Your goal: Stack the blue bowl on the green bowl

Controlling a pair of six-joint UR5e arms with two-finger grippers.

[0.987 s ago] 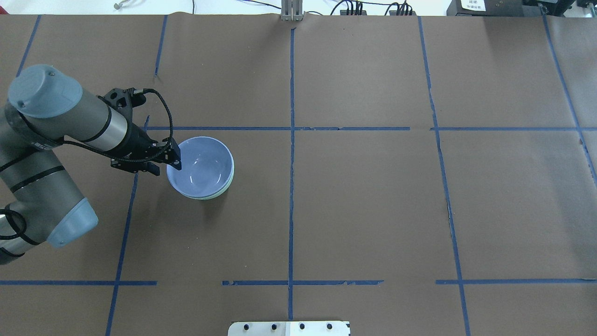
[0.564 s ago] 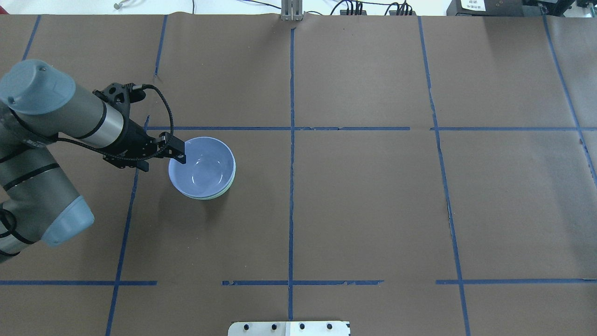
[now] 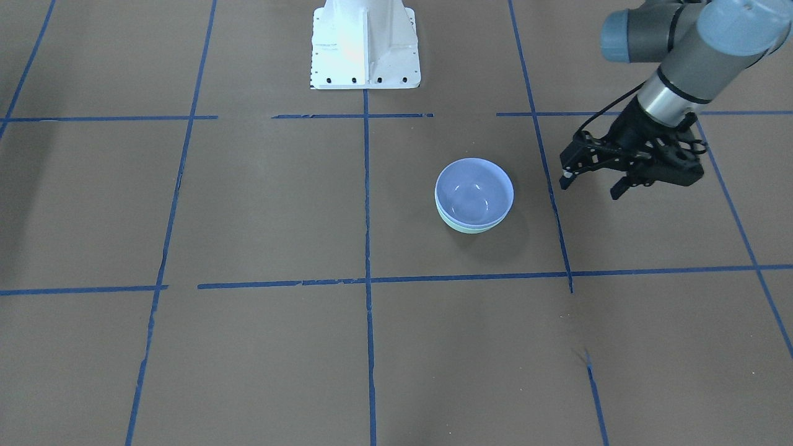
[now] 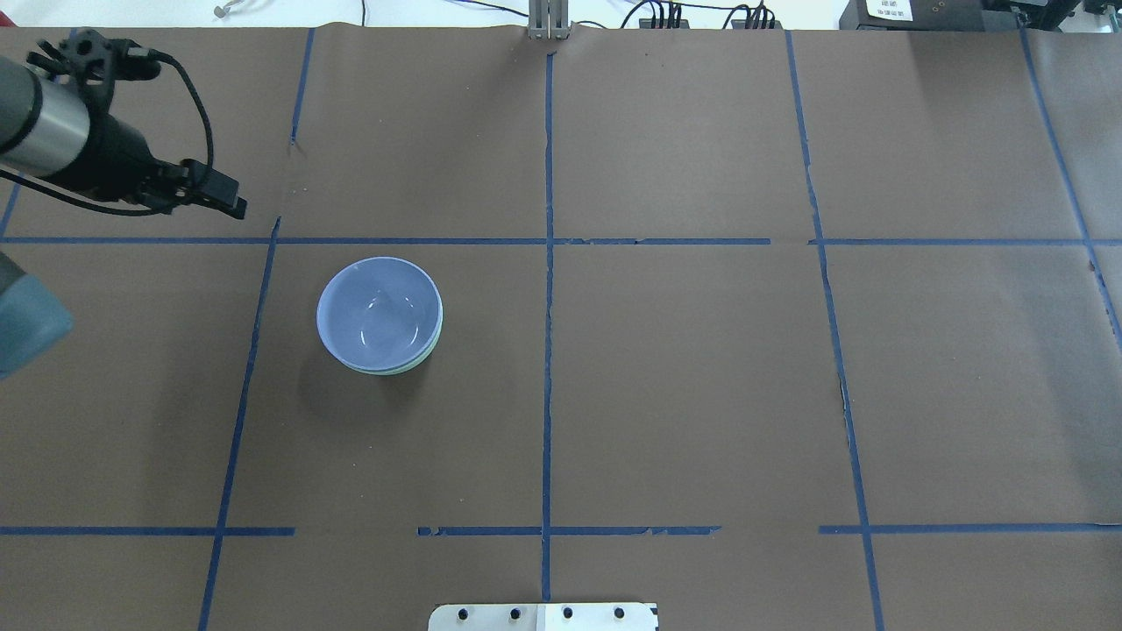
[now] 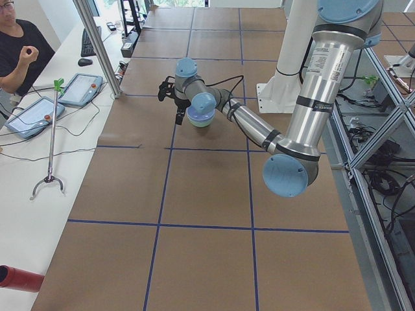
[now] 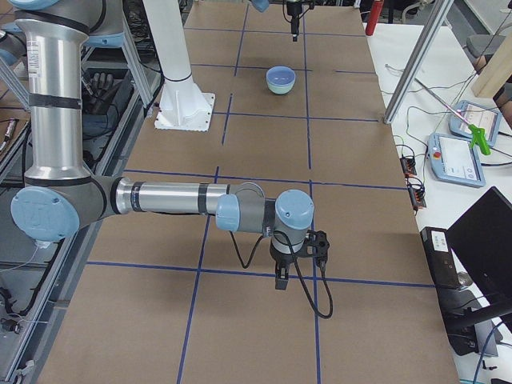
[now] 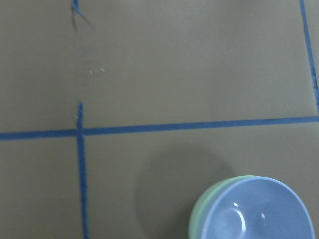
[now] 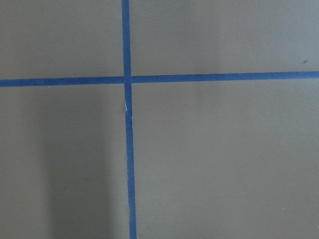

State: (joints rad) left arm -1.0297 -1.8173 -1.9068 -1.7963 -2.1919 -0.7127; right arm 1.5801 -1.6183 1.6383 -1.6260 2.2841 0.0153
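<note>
The blue bowl point(image 4: 379, 311) sits nested inside the green bowl point(image 4: 432, 343) on the brown table, left of centre. Only a thin green edge shows under it. Both also show in the front view, blue bowl point(image 3: 474, 192) over green bowl point(image 3: 461, 226), and in the left wrist view, blue bowl point(image 7: 259, 211) and green bowl point(image 7: 199, 214). My left gripper point(image 4: 232, 206) is open and empty, raised and well away to the far left of the bowls; it also shows in the front view point(image 3: 590, 189). My right gripper point(image 6: 282, 282) hangs over bare table far from the bowls; I cannot tell whether it is open or shut.
Blue tape lines point(image 4: 548, 350) divide the brown table cover into squares. The white robot base plate point(image 3: 365, 43) stands at the robot's edge. An operators' bench with tablets point(image 5: 78, 87) and a person point(image 5: 19, 48) lies beyond the table's far side.
My left gripper has left the blue bowl's left rim and moved up and away to the far left. The blue bowl stays nested in the green bowl.
</note>
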